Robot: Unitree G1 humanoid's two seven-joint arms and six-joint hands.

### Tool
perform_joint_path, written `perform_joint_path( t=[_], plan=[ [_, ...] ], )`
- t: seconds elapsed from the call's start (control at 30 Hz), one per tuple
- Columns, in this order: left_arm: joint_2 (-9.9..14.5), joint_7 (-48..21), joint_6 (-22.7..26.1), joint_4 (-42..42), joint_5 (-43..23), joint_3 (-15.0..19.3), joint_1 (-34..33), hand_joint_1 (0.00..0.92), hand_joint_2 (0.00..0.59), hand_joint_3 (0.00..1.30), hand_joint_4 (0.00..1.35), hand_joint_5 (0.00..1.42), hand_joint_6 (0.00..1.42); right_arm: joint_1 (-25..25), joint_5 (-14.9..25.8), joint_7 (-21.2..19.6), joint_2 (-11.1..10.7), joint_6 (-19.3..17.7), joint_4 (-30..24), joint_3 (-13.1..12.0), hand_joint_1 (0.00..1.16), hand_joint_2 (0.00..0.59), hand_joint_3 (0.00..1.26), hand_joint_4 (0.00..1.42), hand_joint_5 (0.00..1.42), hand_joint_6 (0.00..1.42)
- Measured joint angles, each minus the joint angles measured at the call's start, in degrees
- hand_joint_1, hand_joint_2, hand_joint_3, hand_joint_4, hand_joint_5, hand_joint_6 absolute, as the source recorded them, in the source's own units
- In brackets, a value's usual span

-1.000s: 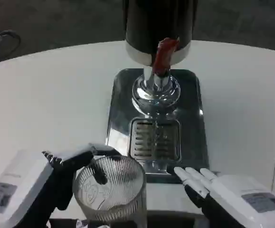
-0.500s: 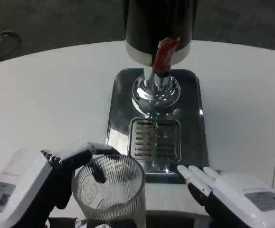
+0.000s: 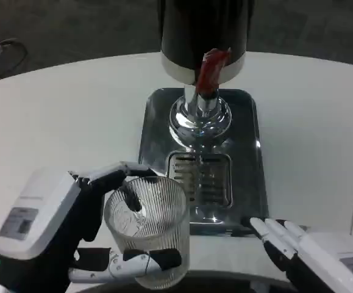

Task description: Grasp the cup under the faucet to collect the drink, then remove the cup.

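Ribbed glass cup [image 3: 146, 229], upright in the left hand's [image 3: 72, 235] wrapped grip at the near-left edge of the steel drip tray [image 3: 249, 159], lies near and left of the faucet [image 3: 199, 116], while the right hand [image 3: 313, 253] rests empty, fingers spread

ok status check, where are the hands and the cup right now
Left hand grips ribbed glass cup, fingers wrapped round it. Cup short of faucet, at drip tray front edge. Right hand open, resting.

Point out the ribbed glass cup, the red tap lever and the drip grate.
ribbed glass cup [image 3: 155, 210], head view, front wall
red tap lever [image 3: 209, 72], head view, mid-handle
drip grate [image 3: 208, 180], head view, slotted centre
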Motion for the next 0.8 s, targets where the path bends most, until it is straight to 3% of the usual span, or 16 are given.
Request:
perform_joint_path(
  t=[0.13, 0.27, 0.43, 0.63, 0.8],
  plan=[
    [-0.3, 0.7, 1.1, 3.4, 2.2, -1.4, -2.9, 0.405, 0.167, 1.05, 1.11, 1.27, 1.28, 2.3, 4.3, -1.5, 1.6, -2.7, 0.0, -4.2, 0.24, 0.459, 0.03, 0.0, 0.0, 0.0],
    [-0.4, 1.5, 3.0, 9.0, 5.0, -4.0, -8.1, 0.405, 0.167, 1.05, 1.11, 1.27, 1.28, 5.1, 8.1, -1.8, 1.9, -5.8, 0.0, -9.6, 0.24, 0.459, 0.03, 0.0, 0.0, 0.0],
    [-0.4, 2.9, 5.2, 15.3, 7.5, -6.8, -16.3, 0.405, 0.167, 1.05, 1.11, 1.27, 1.29, 7.8, 12.8, -2.6, 2.1, -8.7, -0.1, -14.1, 0.24, 0.459, 0.03, 0.0, 0.0, 0.0],
    [-0.1, 4.7, 7.0, 21.8, 9.6, -9.2, -24.7, 0.405, 0.167, 1.05, 1.11, 1.27, 1.29, 9.1, 16.1, -2.8, 2.4, -10.1, -0.1, -17.0, 0.24, 0.459, 0.03, 0.0, 0.0, 0.0],
    [0.5, 6.3, 7.9, 29.0, 11.7, -12.2, -30.4, 0.405, 0.167, 1.05, 1.11, 1.27, 1.3, 10.2, 17.5, -3.0, 3.4, -11.6, -0.1, -18.1, 0.24, 0.462, 0.04, 0.0, 0.0, 0.0]
  ],
)
